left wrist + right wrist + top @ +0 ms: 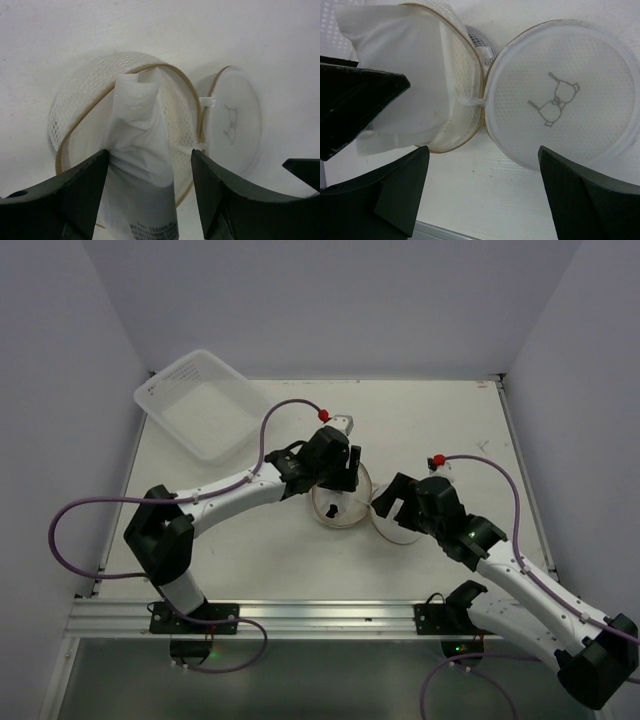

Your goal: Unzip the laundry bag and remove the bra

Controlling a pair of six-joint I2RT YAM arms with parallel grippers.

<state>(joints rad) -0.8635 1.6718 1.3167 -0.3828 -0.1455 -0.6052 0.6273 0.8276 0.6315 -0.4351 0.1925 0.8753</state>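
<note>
The laundry bag (338, 508) sits mid-table, unzipped, its round lid (560, 95) with the bra pictogram folded flat on the table at about four o'clock from the drum. A white bra (140, 130) with small print stands out of the mesh drum. The left gripper (149, 155) has its jaws spread either side of that bra, with a gap showing on one side. The right gripper (481, 155) hovers above the lid with its jaws wide apart. A clear plastic tub (200, 405) stands at eleven o'clock.
</note>
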